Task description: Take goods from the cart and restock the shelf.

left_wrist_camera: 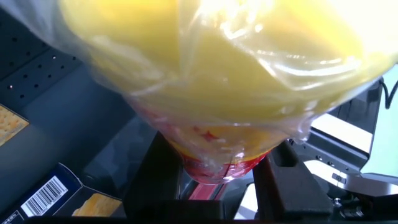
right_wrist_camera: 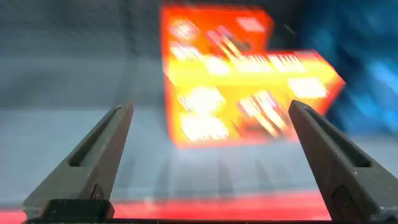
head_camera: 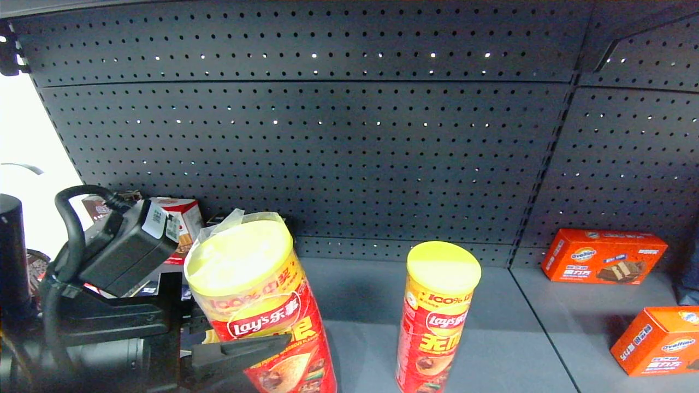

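Left gripper (left_wrist_camera: 217, 186) clamps the plastic-wrapped red cardboard chip canister with yellow lid (head_camera: 256, 305), tilted, at the grey metal shelf's (head_camera: 360, 327) front left. Right gripper (right_wrist_camera: 211, 165) gapes wide, empty, facing an orange cardboard box (right_wrist_camera: 242, 81).

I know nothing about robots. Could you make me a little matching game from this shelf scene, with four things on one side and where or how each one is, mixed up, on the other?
Things:
1. wrapped chip can
2. bare chip can
3. rear orange box
4. right gripper

States:
a. open, holding nothing
b. standing alone on the shelf
c. lying flat near the pegboard wall
d. clamped in the left gripper

Pairs: 1-d, 2-b, 3-c, 4-a
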